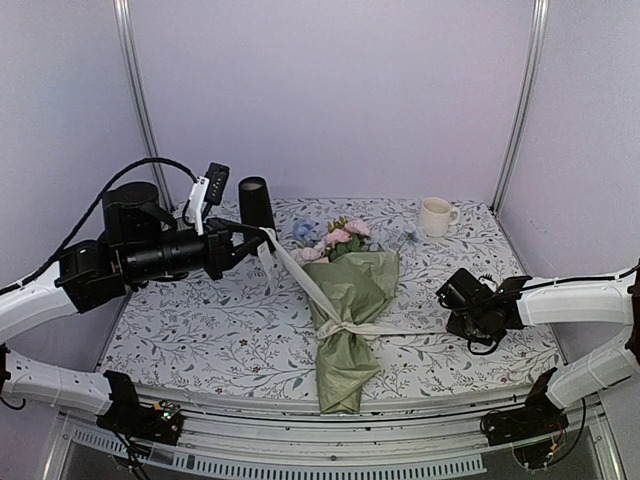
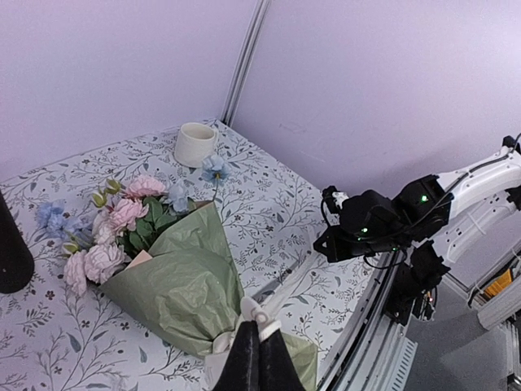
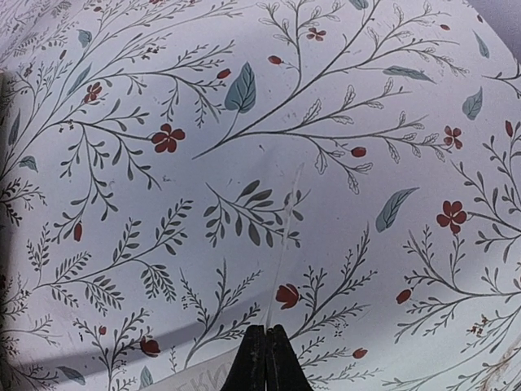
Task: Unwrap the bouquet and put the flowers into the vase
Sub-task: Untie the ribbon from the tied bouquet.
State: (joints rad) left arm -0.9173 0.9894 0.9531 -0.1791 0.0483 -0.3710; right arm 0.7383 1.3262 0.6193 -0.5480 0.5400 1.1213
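Note:
The bouquet [image 1: 350, 295] lies on the table's middle in sage-green paper, with pink, white and blue flowers [image 1: 335, 238] at its far end. A cream ribbon [image 1: 300, 272] is tied round its waist. My left gripper [image 1: 262, 236] hangs raised beside the black vase [image 1: 256, 203], shut on one ribbon end, which runs taut down to the knot. My right gripper [image 1: 444, 326] sits low at the right, shut on the other ribbon end. In the left wrist view the left gripper [image 2: 259, 327] pinches the ribbon above the bouquet [image 2: 175, 277]. The right wrist view shows the right gripper [image 3: 266, 328] pinching the thin ribbon [image 3: 285, 236].
A cream mug [image 1: 435, 216] stands at the back right, near a loose pale-blue flower [image 1: 408, 237]. The floral tablecloth [image 1: 200, 330] covers the table, with lilac walls on three sides. The vase [image 2: 12, 252] shows at the left edge of the left wrist view.

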